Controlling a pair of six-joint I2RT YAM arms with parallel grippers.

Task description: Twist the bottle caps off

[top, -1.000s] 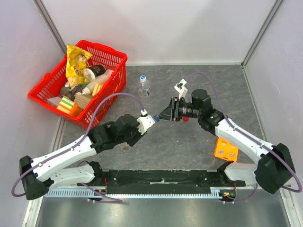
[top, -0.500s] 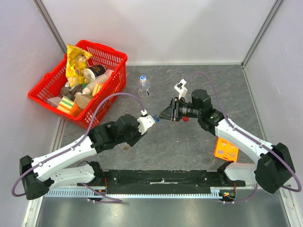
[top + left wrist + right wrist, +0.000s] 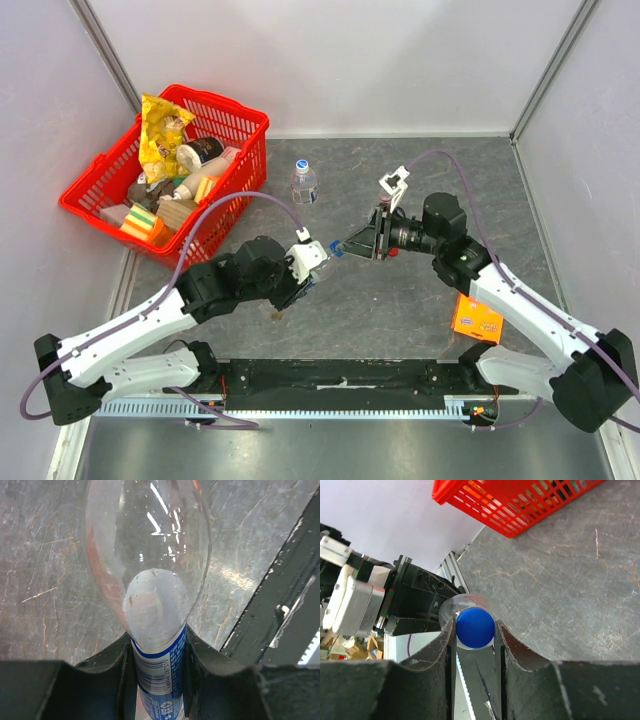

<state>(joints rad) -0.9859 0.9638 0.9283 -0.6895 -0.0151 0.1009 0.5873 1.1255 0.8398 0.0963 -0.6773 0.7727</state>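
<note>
From my screens, the left arm (image 3: pixel 150 320) reached in from the near left, and its jaws were clamped tight on the blue-labelled bottle (image 3: pixel 150 555). The fingers (image 3: pixel 107 665) pressed the label from both sides. The clear body stuck out ahead of them, off the bench (image 3: pixel 380 300) and lying roughly level.

The right arm (image 3: pixel 520 305) came across from the other side to meet it. Its jaws were closed in on the blue cap (image 3: pixel 475 626), one finger (image 3: pixel 440 650) against each side of it. The cap sat at the mouth of that same bottle, so the bottle hung between the two arms near the middle of the bench. I could not tell how far the cap was turned on its thread.

Further back, a second bottle (image 3: pixel 304 184) stood upright on its own, cap on, just beside the red basket (image 3: pixel 225 103). That basket was packed with snacks at the far left. An orange packet (image 3: pixel 476 316) lay flat on the bench by the right arm, well apart from the bottles.
</note>
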